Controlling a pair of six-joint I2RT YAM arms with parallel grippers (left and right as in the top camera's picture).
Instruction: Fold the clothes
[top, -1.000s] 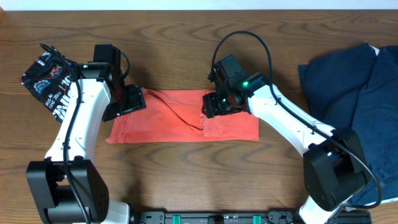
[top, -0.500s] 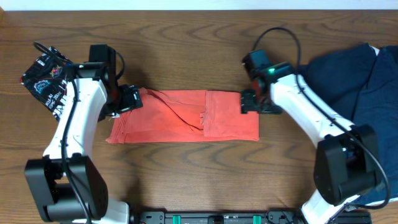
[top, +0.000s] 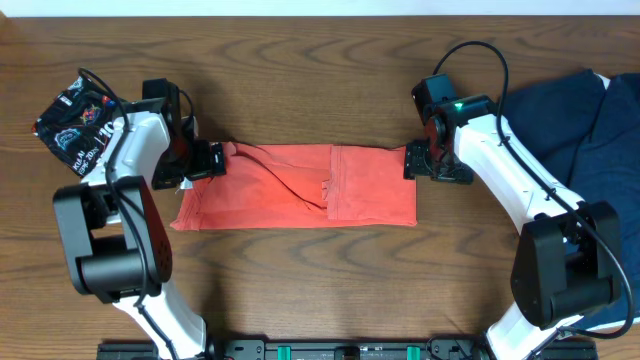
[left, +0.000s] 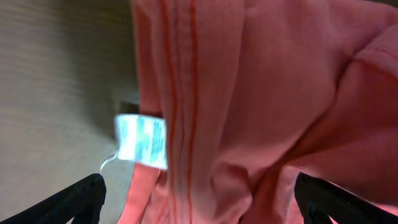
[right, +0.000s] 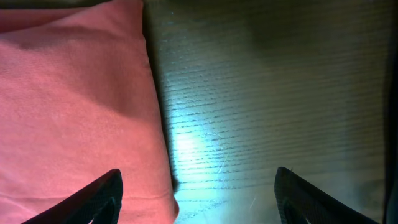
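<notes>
Since the black printed T-shirt is bunched up in the upper left of the overhead frame, its white print can't really be read. Just right of it, the left gripper is moving at the left end of the coral-red shirt, but from above its fingertips are hidden under its own body. In the left wrist view the two dark fingers are cut off at the bottom corners and spread wide. Pink fabric fills the gap between them, and nothing is seen to be pinched. A white care label is stuck out from a double-stitched hem there, its text too blurred to make out.

The coral-red shirt is laid flat mid-table as a long folded strip. Its long axis runs left to right across the frame, with a crease line and a few wrinkles near the middle. No lettering is shown on the side facing up.

At the strip's right end the right gripper is held, jaws spread wide. In the right wrist view one finger is over the cloth edge and the other over bare wood lit by a glare patch.

Far right, a navy blue pile is cut off by the frame edge, so its shape can't be told.
</notes>
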